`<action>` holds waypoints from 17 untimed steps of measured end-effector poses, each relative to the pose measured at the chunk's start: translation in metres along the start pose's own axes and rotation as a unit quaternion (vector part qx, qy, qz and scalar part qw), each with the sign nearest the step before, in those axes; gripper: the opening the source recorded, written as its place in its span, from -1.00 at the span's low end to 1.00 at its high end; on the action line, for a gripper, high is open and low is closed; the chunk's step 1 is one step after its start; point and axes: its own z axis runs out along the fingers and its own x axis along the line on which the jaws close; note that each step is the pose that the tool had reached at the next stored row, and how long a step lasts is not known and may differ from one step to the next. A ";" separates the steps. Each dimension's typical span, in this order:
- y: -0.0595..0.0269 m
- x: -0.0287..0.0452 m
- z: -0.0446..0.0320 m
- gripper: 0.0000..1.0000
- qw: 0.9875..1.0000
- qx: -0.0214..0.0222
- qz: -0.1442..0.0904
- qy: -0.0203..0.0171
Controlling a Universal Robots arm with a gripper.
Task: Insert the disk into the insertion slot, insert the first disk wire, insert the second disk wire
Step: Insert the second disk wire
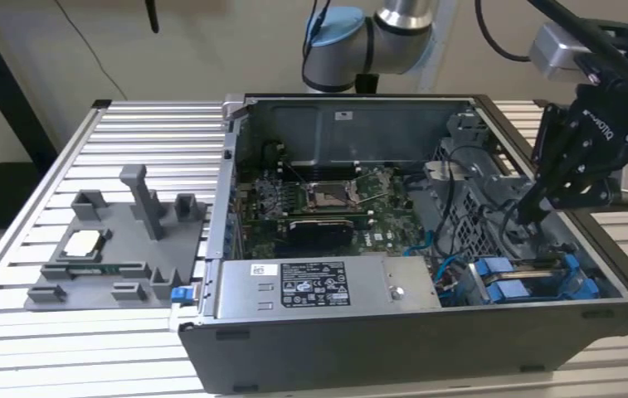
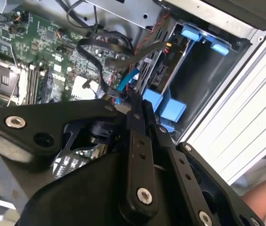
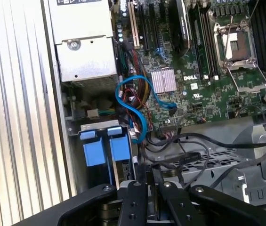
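Exterior view: the robot arm's black gripper (image 1: 535,207) reaches down into an open computer case (image 1: 425,332) standing on a slatted metal table (image 1: 26,249), its tip among dark cables (image 1: 479,207) above the blue-framed disk (image 1: 535,278). The disk sits seated in the insertion slot (image 1: 612,286), at the case's corner on the exterior view's right; case wall and cables hide most of it, leaving just the blue tabs clear. A grey plastic fixture tray (image 1: 114,249) lies well apart on the exterior view's left.

Second wrist view brings the fingers (image 2: 140,122) close: they stand nearly closed, and whether they pinch the black cable (image 2: 104,66) cannot be told. Blue carrier tabs (image 2: 165,106) and the dark bay (image 2: 208,75) lie just beyond.

First wrist view adds a looping blue cable (image 3: 135,106), the green motherboard (image 3: 208,94) and the silver power supply (image 3: 85,47) beside the blue tabs (image 3: 102,148).
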 end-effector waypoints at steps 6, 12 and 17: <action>0.0053 0.0013 0.0047 -0.69 1.000 0.019 -0.008 -0.003; 0.0105 0.0026 0.0095 -0.69 0.999 0.034 -0.018 -0.005; 0.0104 0.0060 0.0105 -0.69 0.999 0.037 -0.027 -0.005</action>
